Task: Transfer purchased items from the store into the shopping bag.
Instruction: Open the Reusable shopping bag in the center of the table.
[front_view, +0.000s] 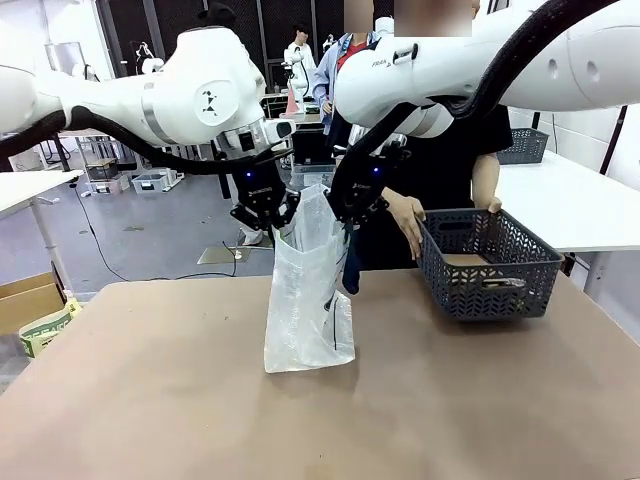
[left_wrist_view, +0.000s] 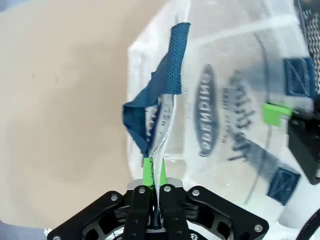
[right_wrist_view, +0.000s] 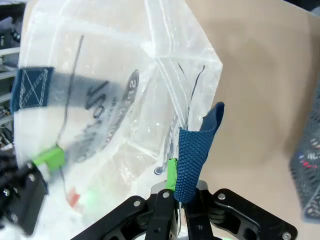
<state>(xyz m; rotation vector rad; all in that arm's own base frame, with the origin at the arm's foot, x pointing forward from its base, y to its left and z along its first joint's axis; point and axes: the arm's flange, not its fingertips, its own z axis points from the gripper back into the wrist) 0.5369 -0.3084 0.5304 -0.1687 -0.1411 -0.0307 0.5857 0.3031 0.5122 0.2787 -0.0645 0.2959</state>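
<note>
The shopping bag, crinkly and translucent with a navy oval logo, stands upright on the table's middle. My left gripper is shut on the bag's left top rim, its green pads pinching the plastic just below a navy strap handle. My right gripper is shut on the opposite rim, beside the other navy strap in the right wrist view. Between them the bag's mouth is held apart. The purchased items lie in the basket, mostly hidden by its lattice wall.
A dark grey lattice basket sits at the table's far right. A person behind it has one hand at its left rim, close to my right gripper. Bare brown tabletop lies in front of and left of the bag.
</note>
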